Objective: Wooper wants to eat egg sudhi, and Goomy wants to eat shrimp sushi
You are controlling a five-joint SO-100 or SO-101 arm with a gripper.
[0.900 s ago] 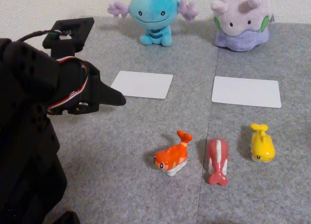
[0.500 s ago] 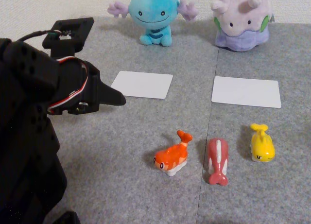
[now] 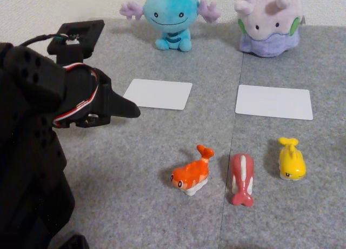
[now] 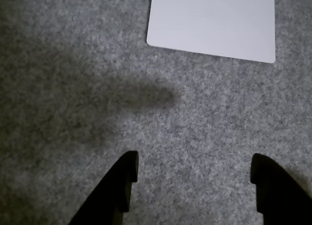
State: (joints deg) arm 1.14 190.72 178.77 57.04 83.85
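Blue Wooper (image 3: pixel 170 15) sits at the back centre of the fixed view, and lilac Goomy (image 3: pixel 268 23) sits to its right. The yellow egg sushi (image 3: pixel 292 160) lies at the front right. The orange shrimp sushi (image 3: pixel 192 173) lies front centre on the grey carpet. My black gripper (image 3: pixel 130 109) hovers at the left, well apart from both figures, pointing toward the left white card (image 3: pixel 158 93). In the wrist view my gripper (image 4: pixel 192 161) is open over bare carpet, its two fingers (image 4: pixel 122 178) spread wide with nothing between them, and that white card (image 4: pixel 213 22) lies ahead.
A pinkish-red figure with white stripes (image 3: pixel 241 179) lies between the orange and yellow ones. A second white card (image 3: pixel 274 102) lies in front of Goomy. The arm's black body (image 3: pixel 30 152) takes up the left side. A carpet seam (image 3: pixel 230 152) runs front to back.
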